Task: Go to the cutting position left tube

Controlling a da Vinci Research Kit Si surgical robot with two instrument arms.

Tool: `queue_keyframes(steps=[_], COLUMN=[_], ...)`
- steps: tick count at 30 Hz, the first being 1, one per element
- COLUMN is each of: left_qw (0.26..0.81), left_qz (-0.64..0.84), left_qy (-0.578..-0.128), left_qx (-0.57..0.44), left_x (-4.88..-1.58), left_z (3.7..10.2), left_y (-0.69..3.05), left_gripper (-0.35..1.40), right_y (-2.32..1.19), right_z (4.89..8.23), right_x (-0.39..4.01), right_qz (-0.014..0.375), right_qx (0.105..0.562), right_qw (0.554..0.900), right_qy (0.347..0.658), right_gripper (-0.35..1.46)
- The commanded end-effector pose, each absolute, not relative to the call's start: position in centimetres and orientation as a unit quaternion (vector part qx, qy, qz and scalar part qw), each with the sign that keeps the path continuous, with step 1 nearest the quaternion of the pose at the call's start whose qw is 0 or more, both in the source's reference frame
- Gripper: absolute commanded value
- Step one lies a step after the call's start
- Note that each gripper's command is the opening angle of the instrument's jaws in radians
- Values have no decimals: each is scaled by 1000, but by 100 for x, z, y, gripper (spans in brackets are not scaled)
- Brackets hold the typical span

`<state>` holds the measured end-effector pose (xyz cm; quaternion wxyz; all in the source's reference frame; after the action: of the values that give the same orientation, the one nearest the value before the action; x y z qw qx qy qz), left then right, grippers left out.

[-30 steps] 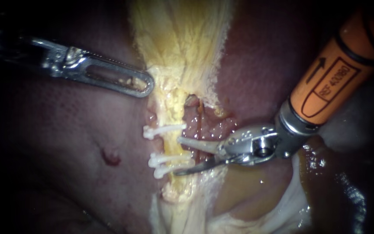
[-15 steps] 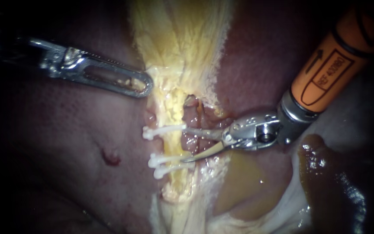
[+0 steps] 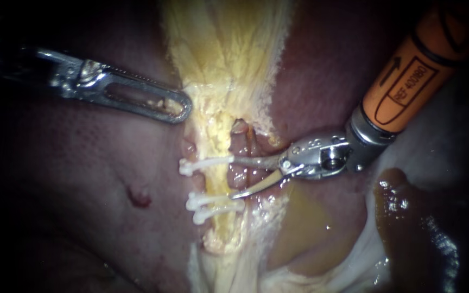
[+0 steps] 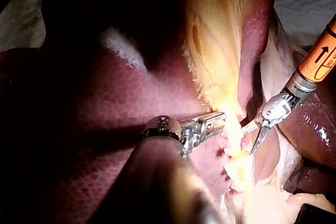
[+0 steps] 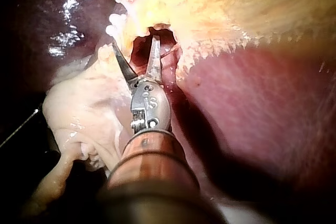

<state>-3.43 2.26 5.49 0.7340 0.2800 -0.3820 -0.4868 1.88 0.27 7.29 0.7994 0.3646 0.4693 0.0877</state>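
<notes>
The left tube [image 3: 222, 182] is a yellow strand running down the middle of the endoscope view. One white clip [image 3: 204, 163] crosses it above and two white clips [image 3: 213, 206] cross it below. My right instrument [image 3: 237, 178] comes in from the upper right on an orange shaft. Its blades stand open, the tips at the tube's right side, between the upper clip and the lower pair. In the right wrist view the open blades [image 5: 137, 51] point at the same gap. My left instrument [image 3: 183, 108] is shut on the yellow tissue [image 3: 213, 103] above the clips.
Liver [image 3: 82, 179] with a small red spot [image 3: 138, 196] lies left of the tube. Brownish tissue [image 3: 299, 228] and a dark glossy lobe [image 3: 403, 206] sit below the right instrument. White membrane [image 3: 354, 266] lies beneath.
My right instrument has moved up, so its open blades now lie between the upper clip and the lower pair, and the gap between them has narrowed a little. My left instrument has stayed put.
</notes>
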Motion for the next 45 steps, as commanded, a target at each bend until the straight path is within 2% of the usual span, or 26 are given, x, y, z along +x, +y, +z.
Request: queue_keyframes(steps=[1,9,21,32,45], left_qw=[734,734,734,734,734], left_qz=[-487,-487,-487,-488,-488], left_qy=[-382,-382,-382,-382,-382], left_qx=[280,280,280,280,279], left_x=[-343,-343,-346,-347,-349], left_z=[549,549,549,550,552], left_y=[226,226,227,228,229], left_gripper=[-35,-35,-35,-35,-35], right_y=[26,23,9,10,10], right_z=[728,723,726,720,715], right_x=[189,200,224,248,268], right_qz=[85,59,45,61,67], right_qx=[366,380,374,376,377], right_qw=[798,787,783,755,743], right_qy=[472,483,494,534,549], right_gripper=[139,132,128,122,117])
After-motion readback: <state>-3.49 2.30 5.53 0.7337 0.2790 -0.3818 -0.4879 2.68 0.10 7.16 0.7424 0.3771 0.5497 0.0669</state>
